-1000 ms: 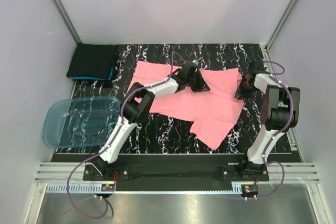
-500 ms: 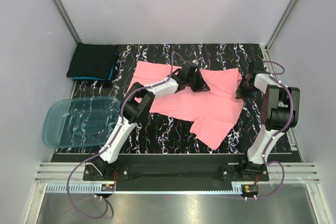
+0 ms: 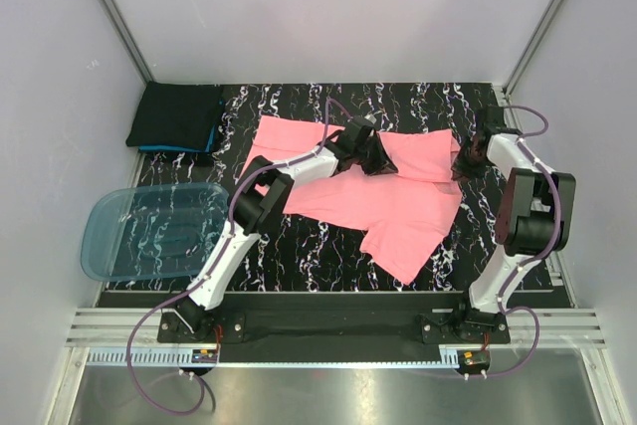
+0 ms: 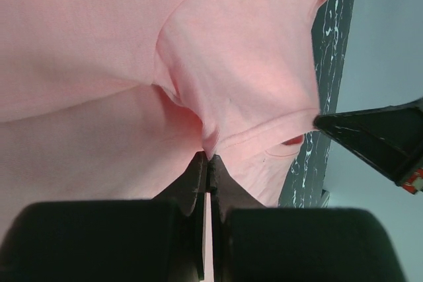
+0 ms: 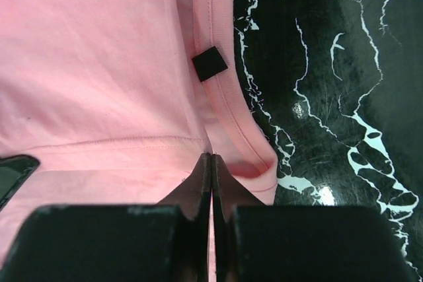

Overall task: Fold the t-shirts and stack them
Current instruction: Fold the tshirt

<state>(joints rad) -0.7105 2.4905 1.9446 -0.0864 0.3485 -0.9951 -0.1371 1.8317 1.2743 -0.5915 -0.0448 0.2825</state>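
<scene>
The pink t-shirt [image 3: 398, 211] lies spread in the middle of the table [image 3: 299, 246], the left gripper [image 3: 375, 161] pinching a fold at its far middle, the right gripper [image 3: 461, 167] clamped on its right edge (beside the dark neck label [image 5: 209, 64]).

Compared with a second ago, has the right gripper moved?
Yes. The right gripper has shifted slightly toward the far right corner of the table, pinching the pink t-shirt.

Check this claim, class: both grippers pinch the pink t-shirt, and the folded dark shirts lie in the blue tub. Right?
Wrong in one respect: the top view shows the folded dark shirts on the table beyond the tub, not in it. The left gripper and right gripper do pinch the pink t-shirt.
</scene>
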